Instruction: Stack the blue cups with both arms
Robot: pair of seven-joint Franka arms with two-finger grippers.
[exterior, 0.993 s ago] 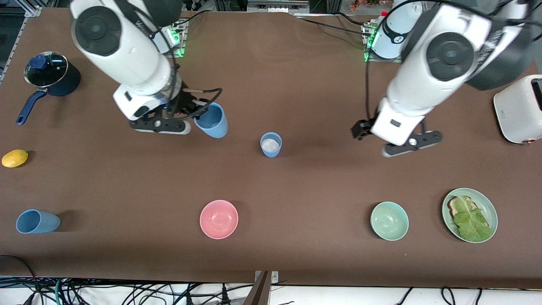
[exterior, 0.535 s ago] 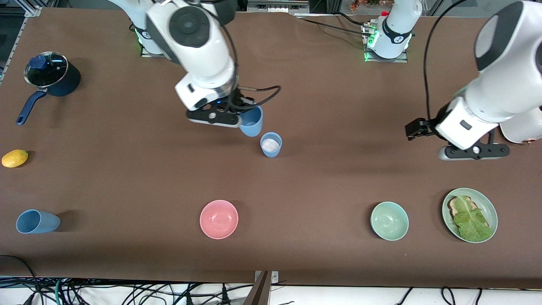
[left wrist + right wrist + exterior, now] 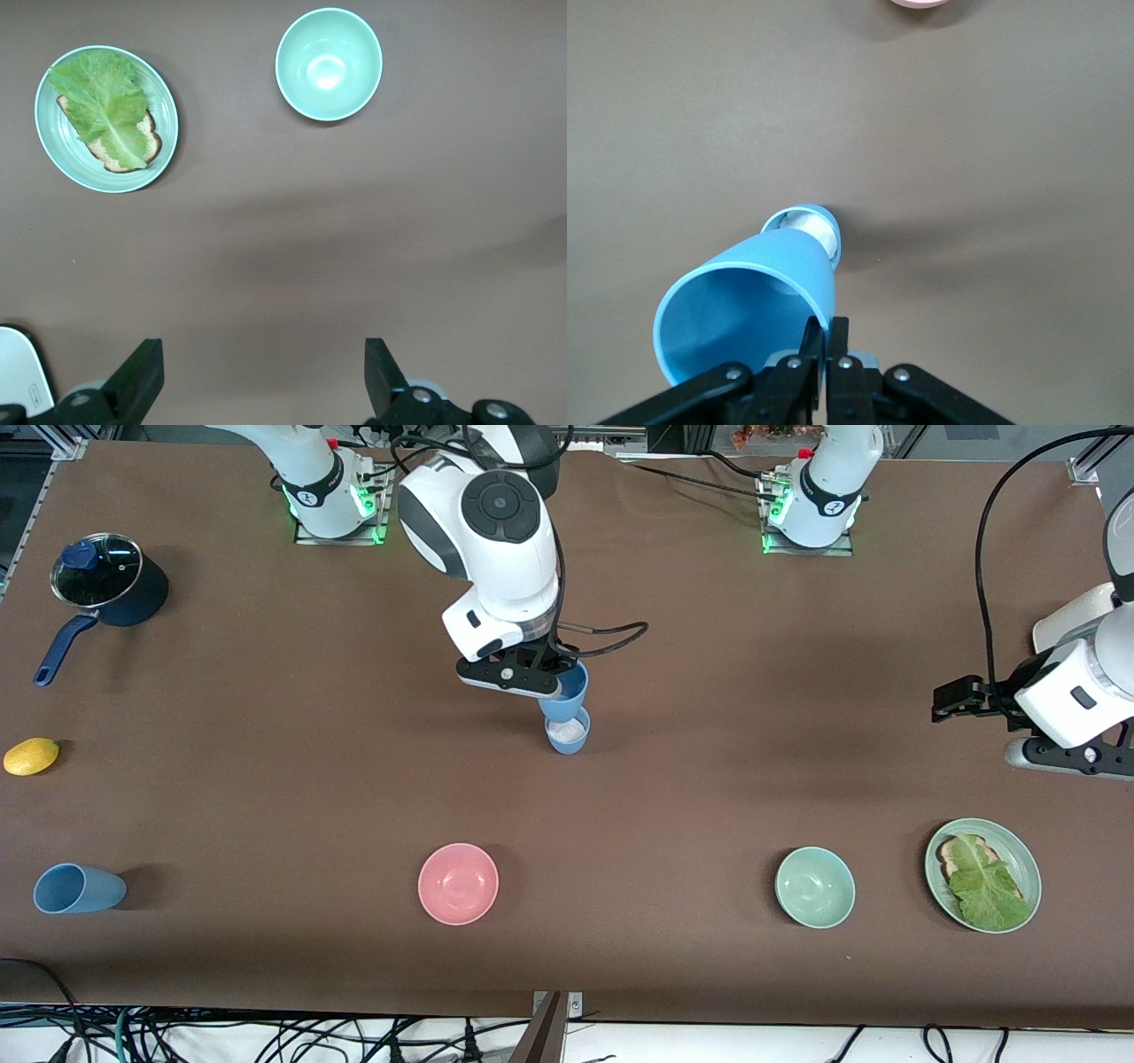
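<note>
My right gripper [image 3: 558, 682] is shut on the rim of a light-blue cup [image 3: 567, 694], [image 3: 757, 301] and holds it just above a second blue cup [image 3: 567, 733] that stands upright mid-table and shows white inside; that cup also shows in the right wrist view [image 3: 808, 228]. A third blue cup [image 3: 75, 888] lies on its side near the right arm's end, close to the front camera. My left gripper [image 3: 1076, 753], [image 3: 261, 381] is open and empty, up over bare table at the left arm's end.
A pink bowl [image 3: 458, 883], a green bowl [image 3: 814, 887], [image 3: 329, 64] and a green plate [image 3: 1017, 849], [image 3: 55, 142] with toast and lettuce lie nearer the front camera. A navy saucepan [image 3: 111, 589] and a lemon [image 3: 31, 755] lie at the right arm's end; a white toaster [image 3: 1067, 615] at the left arm's.
My right gripper has carried its blue cup from the right arm's side to over the standing cup. My left arm has drawn away toward its own end of the table.
</note>
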